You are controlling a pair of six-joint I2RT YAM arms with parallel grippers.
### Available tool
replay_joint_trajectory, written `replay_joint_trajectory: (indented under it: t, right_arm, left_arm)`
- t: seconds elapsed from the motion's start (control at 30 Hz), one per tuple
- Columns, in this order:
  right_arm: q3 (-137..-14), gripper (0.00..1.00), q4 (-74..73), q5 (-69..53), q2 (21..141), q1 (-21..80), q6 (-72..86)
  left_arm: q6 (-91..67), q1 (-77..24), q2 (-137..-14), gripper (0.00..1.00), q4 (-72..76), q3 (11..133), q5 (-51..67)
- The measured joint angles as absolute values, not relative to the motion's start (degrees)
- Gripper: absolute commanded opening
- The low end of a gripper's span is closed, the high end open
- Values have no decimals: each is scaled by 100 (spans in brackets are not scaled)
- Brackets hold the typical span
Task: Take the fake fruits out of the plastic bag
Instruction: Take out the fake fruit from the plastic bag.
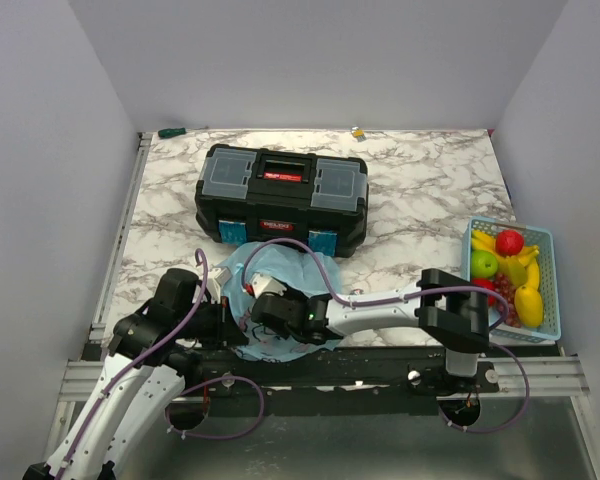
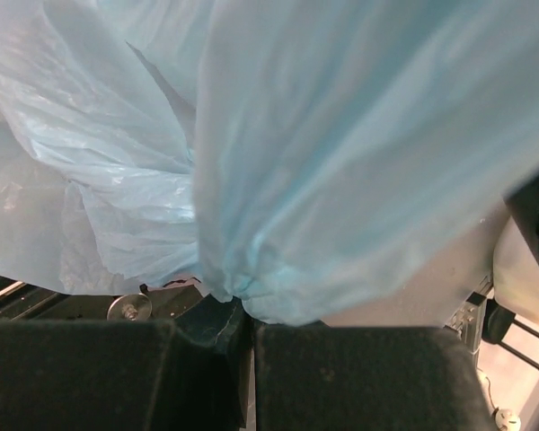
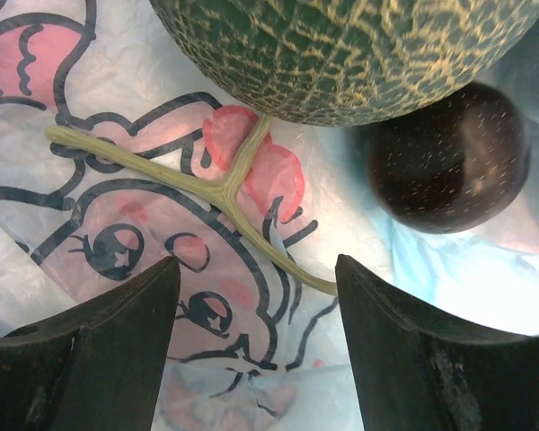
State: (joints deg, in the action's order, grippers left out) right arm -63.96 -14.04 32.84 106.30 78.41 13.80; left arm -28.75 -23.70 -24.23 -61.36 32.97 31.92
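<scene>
The light-blue plastic bag (image 1: 242, 262) lies just in front of the toolbox, its cartoon print (image 3: 117, 242) filling the right wrist view. My left gripper (image 2: 250, 328) is shut on a bunched fold of the plastic bag (image 2: 341, 162) at its near left edge. My right gripper (image 3: 256, 262) is inside the bag, jaws open and holding nothing. Just ahead of it lie a green netted melon (image 3: 341, 54) with a pale T-shaped stem (image 3: 225, 193) and a dark round fruit (image 3: 449, 162). From above, the right gripper (image 1: 260, 300) is sunk in the bag's mouth.
A black toolbox (image 1: 282, 198) stands behind the bag. A light-blue mesh basket (image 1: 542, 240) at the right edge holds several fruits, among them a red one (image 1: 510, 241) and a green apple (image 1: 483, 264). A metal rail runs along the near table edge.
</scene>
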Motion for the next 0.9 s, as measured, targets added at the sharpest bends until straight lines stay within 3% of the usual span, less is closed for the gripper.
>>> replay_joint_trajectory:
  t: [0.43, 0.67, 0.9]
  right_arm:
    - [-7081, 73, -2373, 3306, 11002, 7841, 301]
    - [-7293, 59, -2432, 3885, 11275, 7839, 54]
    - [-7303, 55, -2591, 4219, 11360, 7839, -152]
  left_arm:
    - [-2882, -2375, -2436, 0, -6088, 3282, 3194]
    - [-2895, -2375, -2434, 0, -6042, 3282, 3197]
    - [-2891, -2375, -2436, 0, -6034, 3264, 3216]
